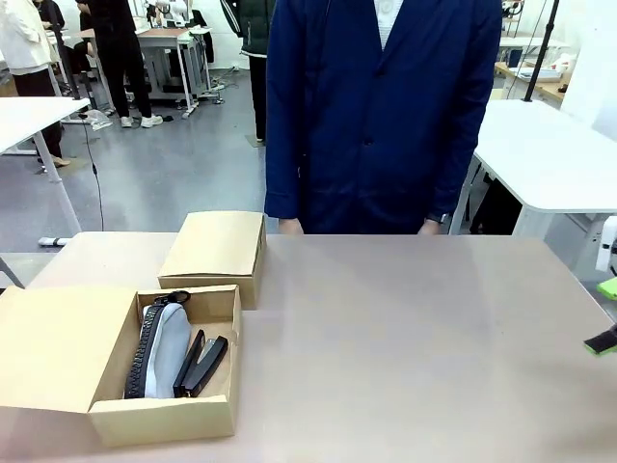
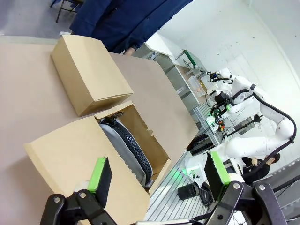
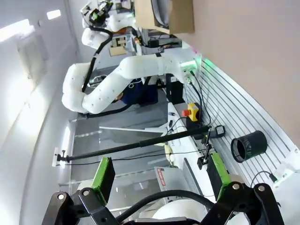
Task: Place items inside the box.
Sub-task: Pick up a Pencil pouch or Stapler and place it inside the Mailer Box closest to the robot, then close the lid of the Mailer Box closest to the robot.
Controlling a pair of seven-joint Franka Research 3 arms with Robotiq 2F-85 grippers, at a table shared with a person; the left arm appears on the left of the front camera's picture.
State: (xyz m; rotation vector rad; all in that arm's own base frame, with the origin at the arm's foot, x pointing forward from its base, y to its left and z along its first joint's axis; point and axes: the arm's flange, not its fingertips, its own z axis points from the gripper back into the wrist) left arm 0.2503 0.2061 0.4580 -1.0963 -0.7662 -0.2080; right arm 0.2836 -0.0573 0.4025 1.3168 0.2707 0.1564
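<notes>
Front view: open box (image 1: 114, 386) at the table's near left holds a grey pouch (image 1: 164, 347) and a black stapler (image 1: 201, 365) | left claw (image 2: 159, 176) wide apart out of the front view, empty | right claw (image 3: 161, 173) apart, off the table's edge, empty | step: looks like between items | next: needs another item to pick up, table top bare.

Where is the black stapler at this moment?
In the front view, the stapler lies inside the open box at the table's near left, just right of the grey pouch.

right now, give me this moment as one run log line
open box: grey zip pouch, black stapler inside | closed box behind | left gripper open, empty | right gripper open, empty | person standing at far side
</notes>
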